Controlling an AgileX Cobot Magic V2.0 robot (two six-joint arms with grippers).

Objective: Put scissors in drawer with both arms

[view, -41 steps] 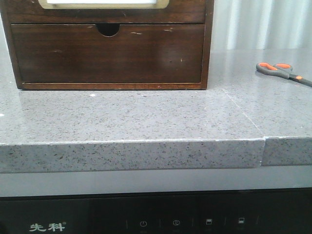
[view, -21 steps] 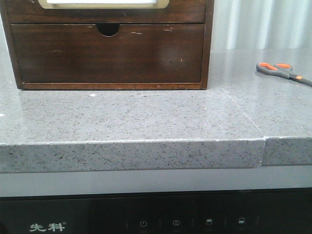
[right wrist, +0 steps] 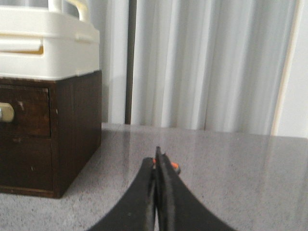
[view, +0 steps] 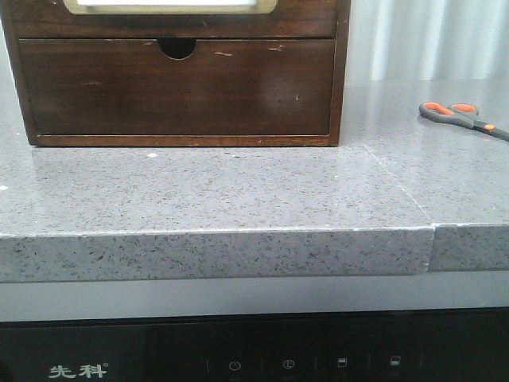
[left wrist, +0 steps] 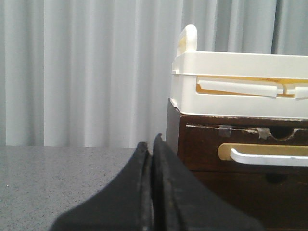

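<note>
The scissors (view: 463, 115), grey with orange handle loops, lie flat on the grey counter at the far right. The drawer (view: 302, 20) is the upper dark brown front of the wooden cabinet, closed, with its pale tan-rimmed panel (view: 169, 6) cut off by the frame's top edge. It also shows in the left wrist view (left wrist: 202, 149). My left gripper (left wrist: 151, 140) is shut and empty, in front of the cabinet's left corner. My right gripper (right wrist: 158, 161) is shut and empty, with an orange bit of the scissors (right wrist: 175, 167) showing just beyond its tips. Neither gripper appears in the front view.
Below the drawer is a plain dark drawer front with a semicircular notch (view: 176, 48). A white plastic box (left wrist: 240, 82) sits on the cabinet and shows in the right wrist view (right wrist: 43, 48). The grey speckled counter (view: 238, 191) has a seam at the right. Pale curtains hang behind.
</note>
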